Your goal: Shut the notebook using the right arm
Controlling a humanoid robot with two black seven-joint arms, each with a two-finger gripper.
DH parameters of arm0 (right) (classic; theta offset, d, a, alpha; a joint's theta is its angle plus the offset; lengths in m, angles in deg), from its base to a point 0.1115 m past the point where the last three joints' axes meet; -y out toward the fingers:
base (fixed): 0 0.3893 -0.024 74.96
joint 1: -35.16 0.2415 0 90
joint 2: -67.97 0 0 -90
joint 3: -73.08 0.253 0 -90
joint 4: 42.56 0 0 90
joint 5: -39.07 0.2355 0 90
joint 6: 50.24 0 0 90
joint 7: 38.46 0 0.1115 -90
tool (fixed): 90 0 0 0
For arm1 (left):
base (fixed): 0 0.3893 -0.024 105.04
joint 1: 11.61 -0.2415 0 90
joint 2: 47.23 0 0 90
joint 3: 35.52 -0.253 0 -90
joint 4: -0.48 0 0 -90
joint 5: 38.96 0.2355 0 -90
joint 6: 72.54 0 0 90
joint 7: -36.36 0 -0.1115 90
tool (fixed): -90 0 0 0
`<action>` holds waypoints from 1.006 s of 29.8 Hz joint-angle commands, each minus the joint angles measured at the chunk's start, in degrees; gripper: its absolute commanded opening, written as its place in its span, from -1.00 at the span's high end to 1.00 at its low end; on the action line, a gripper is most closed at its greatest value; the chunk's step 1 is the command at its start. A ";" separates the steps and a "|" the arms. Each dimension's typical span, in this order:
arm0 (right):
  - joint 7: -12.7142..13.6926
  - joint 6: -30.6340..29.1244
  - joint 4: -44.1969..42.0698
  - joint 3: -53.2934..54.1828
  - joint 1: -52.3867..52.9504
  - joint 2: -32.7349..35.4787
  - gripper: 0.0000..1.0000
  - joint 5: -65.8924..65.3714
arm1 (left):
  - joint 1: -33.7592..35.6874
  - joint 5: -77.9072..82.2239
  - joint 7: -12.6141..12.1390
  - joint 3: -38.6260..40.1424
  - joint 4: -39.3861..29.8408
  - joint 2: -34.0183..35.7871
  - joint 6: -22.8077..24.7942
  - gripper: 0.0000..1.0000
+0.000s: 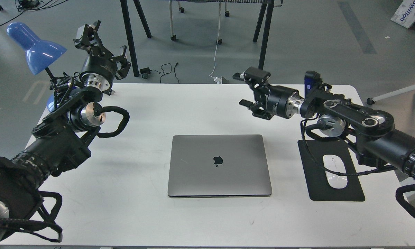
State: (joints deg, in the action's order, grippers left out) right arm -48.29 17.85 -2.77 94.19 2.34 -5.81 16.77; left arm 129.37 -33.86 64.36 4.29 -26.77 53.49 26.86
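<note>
The notebook (pixel 220 166) is a slim space-grey laptop. It lies shut and flat on the middle of the white table (pixel 159 103), lid up, with the dark apple logo showing. Its screen and keys are hidden under the lid. My right arm comes in from the right, and its gripper (pixel 245 89) is open and empty. It hangs in the air above the table's far side, behind the notebook's right back corner and well apart from it. My left gripper (pixel 105 45) is raised at the far left by the lamp, open and empty.
A black mouse pad (pixel 318 186) with a white mouse (pixel 335 166) lies right of the notebook, partly under my right arm. A blue desk lamp (pixel 34 46) stands at the table's far left corner. Black table legs, chairs and cables are on the floor behind.
</note>
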 commanded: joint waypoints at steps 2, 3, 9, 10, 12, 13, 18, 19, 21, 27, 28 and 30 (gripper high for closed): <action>-0.19 1.78 -6.56 12.01 1.00 -2.06 -1.00 0.33 | 0.00 0.00 0.00 0.01 0.01 0.00 0.00 -1.00; -0.36 1.70 -7.09 14.29 1.09 -2.15 -1.00 0.68 | 0.00 0.00 0.00 0.01 -0.08 0.00 0.00 -1.00; -1.24 -1.02 -7.10 29.06 0.13 -2.24 -1.00 0.86 | 0.00 0.00 0.00 0.01 -0.08 0.00 0.00 -1.00; -1.33 -1.81 -7.10 30.47 -0.14 -2.24 -1.00 0.95 | 0.00 0.00 0.00 0.01 -0.08 0.00 0.00 -1.00; -1.85 -3.57 -6.75 33.11 -1.45 -2.24 -1.00 2.61 | 0.00 0.00 0.00 0.01 0.01 -0.09 0.00 -1.00; -1.94 -4.01 -6.40 33.82 -2.33 -2.24 -1.00 3.92 | 0.00 0.00 0.00 0.01 0.01 -0.01 0.00 -1.00; -1.94 -4.63 -0.08 34.53 -7.51 -1.80 -1.00 10.70 | 0.00 0.00 0.00 0.01 -0.08 0.00 0.00 -1.00; -1.94 -4.63 1.24 34.53 -8.65 -1.71 -1.00 11.05 | 0.00 0.00 0.00 0.01 -0.08 0.00 0.08 -1.00; -1.94 -4.37 3.18 34.62 -10.59 -1.71 -1.00 11.14 | 0.00 0.00 0.00 0.01 -0.08 0.00 0.09 -1.00; -2.03 -3.93 3.19 35.76 -12.27 -2.06 -1.00 11.14 | 0.00 0.00 0.00 0.01 -0.08 -0.09 0.09 -1.00; -2.03 -3.93 3.19 35.76 -12.27 -2.06 -1.00 11.23 | 0.00 0.00 0.00 0.01 -0.08 -0.09 0.09 -1.00; -2.03 -3.84 3.01 35.85 -12.18 -1.97 -1.00 11.14 | 0.00 0.00 0.00 0.01 -0.08 -0.09 0.09 -1.00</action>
State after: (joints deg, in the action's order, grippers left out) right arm -50.31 13.91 0.40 129.85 -9.84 -7.85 27.94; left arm 129.37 -33.86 64.36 4.29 -26.85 53.41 26.96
